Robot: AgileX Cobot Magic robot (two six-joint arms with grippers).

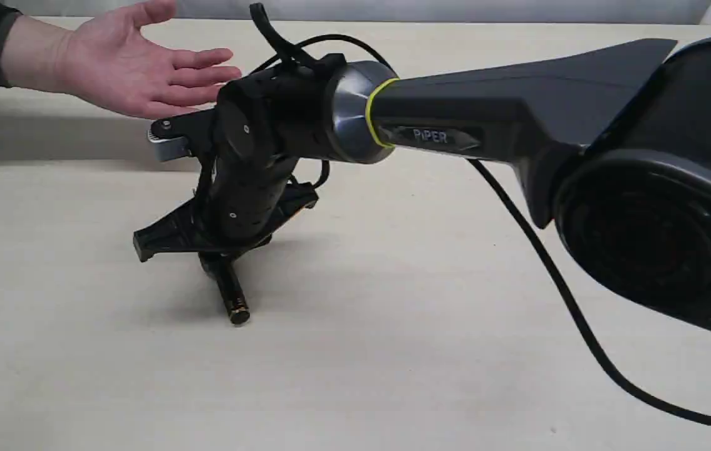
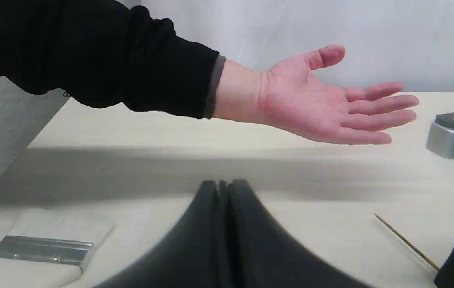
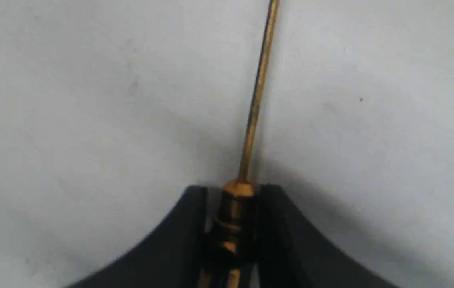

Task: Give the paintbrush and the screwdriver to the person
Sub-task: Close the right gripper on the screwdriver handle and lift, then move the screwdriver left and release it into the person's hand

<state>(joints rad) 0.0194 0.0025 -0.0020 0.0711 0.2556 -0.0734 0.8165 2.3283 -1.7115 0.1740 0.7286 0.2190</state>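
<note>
With my right jaws pinching the screwdriver [image 3: 256, 96] at its gold collar down at the tabletop [image 1: 455, 313], I fear it pivoting or slipping on the lift and its thin shaft jabbing the person's open hand [image 2: 311, 104] (left jaws pressed together empty, paintbrush [image 2: 39, 250] lying on the tabletop nearby).

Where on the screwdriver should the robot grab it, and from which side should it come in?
Grip the screwdriver on its thick handle just behind the gold collar, coming down from above with one finger on each side. It seems to lie flat on the table, and its thin shaft gives little to pinch. The right gripper sits exactly so.
</note>
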